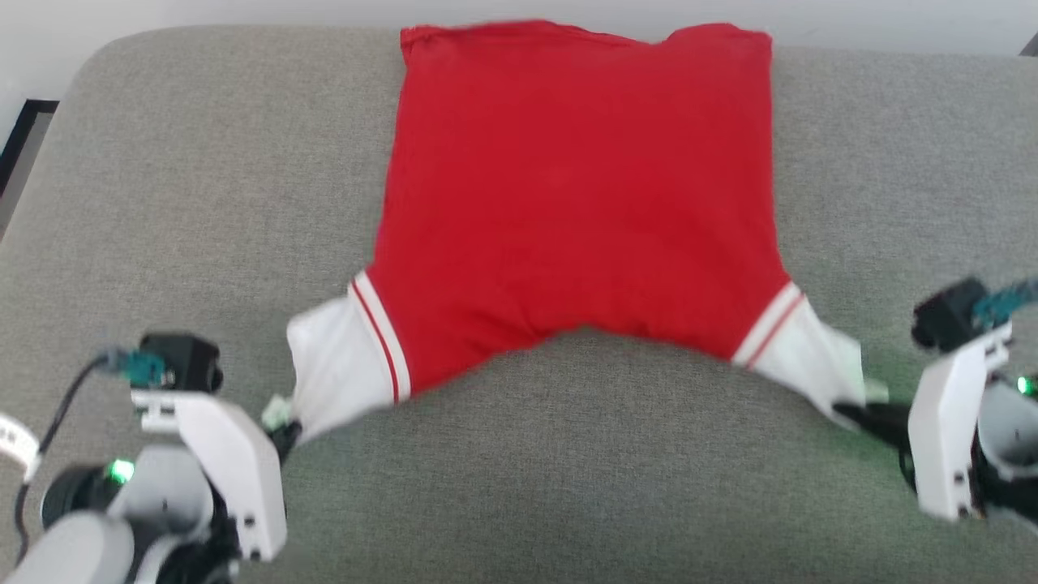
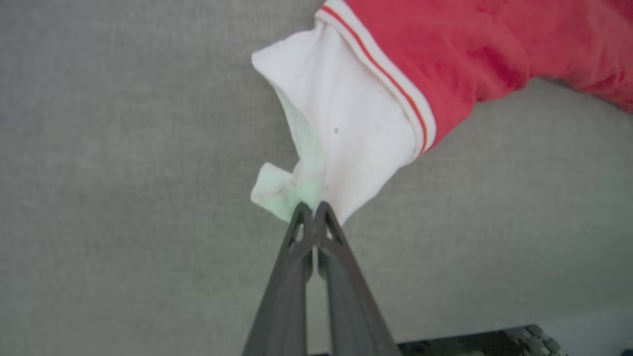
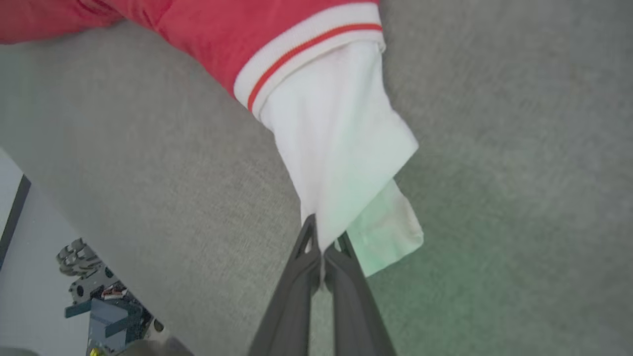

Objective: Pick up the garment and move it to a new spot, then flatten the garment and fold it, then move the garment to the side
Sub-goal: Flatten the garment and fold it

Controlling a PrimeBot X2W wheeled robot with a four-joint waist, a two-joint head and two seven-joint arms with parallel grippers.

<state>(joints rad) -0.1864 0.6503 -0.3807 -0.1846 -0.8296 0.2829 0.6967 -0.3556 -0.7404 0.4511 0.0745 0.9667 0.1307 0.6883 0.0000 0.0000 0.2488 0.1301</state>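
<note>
The garment (image 1: 576, 203), a bright red T-shirt with white short sleeves, lies spread on a grey cushioned surface (image 1: 162, 203), hem at the far edge and sleeves toward me. My left gripper (image 1: 285, 434) is shut on the tip of the left white sleeve (image 2: 341, 113), the fabric pinched between its fingertips (image 2: 300, 220). My right gripper (image 1: 847, 414) is shut on the tip of the right white sleeve (image 3: 336, 148). Both sleeves are pulled outward, and the near edge of the red body arches between them.
The grey surface (image 3: 494, 148) has rounded far corners and extends well past the shirt on both sides and in front. A dark frame (image 1: 24, 134) stands off its far left. Robot base parts (image 3: 99, 301) show beyond its edge in the right wrist view.
</note>
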